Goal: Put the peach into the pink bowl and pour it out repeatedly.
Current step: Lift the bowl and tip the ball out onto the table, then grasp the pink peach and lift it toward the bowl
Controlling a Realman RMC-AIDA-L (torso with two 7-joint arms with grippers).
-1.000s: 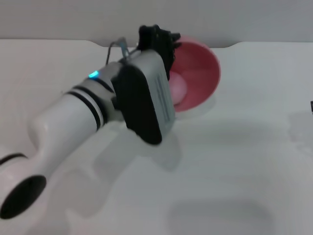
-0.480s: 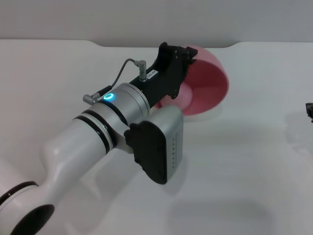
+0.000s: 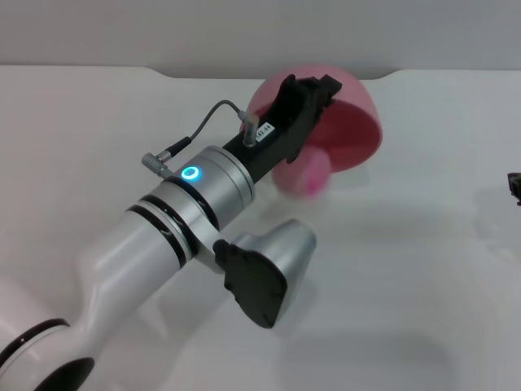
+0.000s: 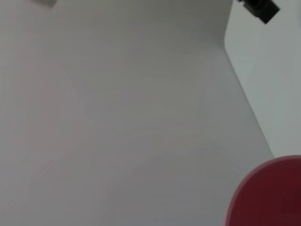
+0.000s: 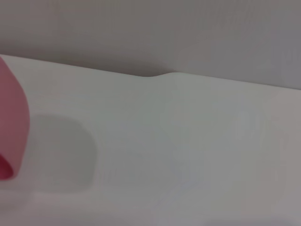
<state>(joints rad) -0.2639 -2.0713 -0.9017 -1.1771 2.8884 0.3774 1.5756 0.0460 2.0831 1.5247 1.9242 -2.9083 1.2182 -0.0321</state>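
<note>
In the head view my left gripper (image 3: 319, 88) is shut on the rim of the pink bowl (image 3: 354, 122) and holds it lifted at the back of the white table. The bowl is tipped far over, its mouth turned down and toward me, its red inside still showing. The peach (image 3: 302, 172), pale pink and blurred, is outside the bowl, just below its lowered rim, in the air. The bowl's wall also shows in the left wrist view (image 4: 268, 193) and in the right wrist view (image 5: 10, 127). My right gripper (image 3: 514, 186) is parked at the table's right edge.
The white table (image 3: 391, 269) runs to a raised back edge with a grey wall behind it. My left forearm (image 3: 163, 236) stretches across the near left of the table.
My left wrist has rolled and turned the bowl mouth-down. The peach, inside the bowl a second ago, has dropped out below its rim.
</note>
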